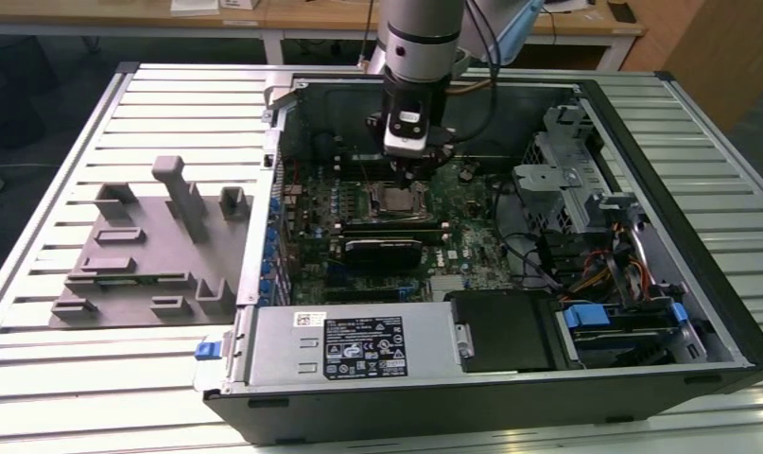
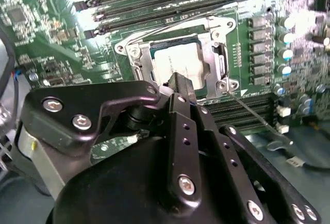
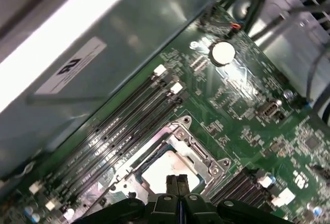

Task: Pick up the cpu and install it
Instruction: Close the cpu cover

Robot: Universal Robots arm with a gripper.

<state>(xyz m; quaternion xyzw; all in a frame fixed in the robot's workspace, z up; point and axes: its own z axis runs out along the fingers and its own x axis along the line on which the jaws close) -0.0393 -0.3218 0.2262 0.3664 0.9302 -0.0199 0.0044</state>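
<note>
**The cpu [image 2: 172, 63] lies in its socket, with closed jaws just over it**

In both wrist views the cpu [image 3: 164, 166] lies flat on the green motherboard [image 2: 46, 38], silver top up, with the metal socket frame [image 2: 214, 53] around it on all sides. The gripper [image 2: 181, 82] hangs directly over one edge of the chip. Its two black fingers are pressed together with nothing between them, and in the first wrist view only a thin seam shows where they meet at the gripper [image 3: 178, 180] tip. Whether that tip touches the chip's surface or stops just short of it cannot be told.

In the exterior view the arm [image 1: 419, 38] reaches straight down into the open computer case [image 1: 482, 407]. The gripper [image 1: 415, 173] sits just above the cpu [image 1: 396, 196], near the middle of the motherboard [image 1: 312, 236]. Long dark memory slots [image 3: 118, 131] run beside the socket frame [image 3: 198, 149]. Grey fixture blocks [image 1: 142, 255] stand outside the case on the slatted table [image 1: 104, 397], at the exterior view's left, well apart from the gripper.
</note>
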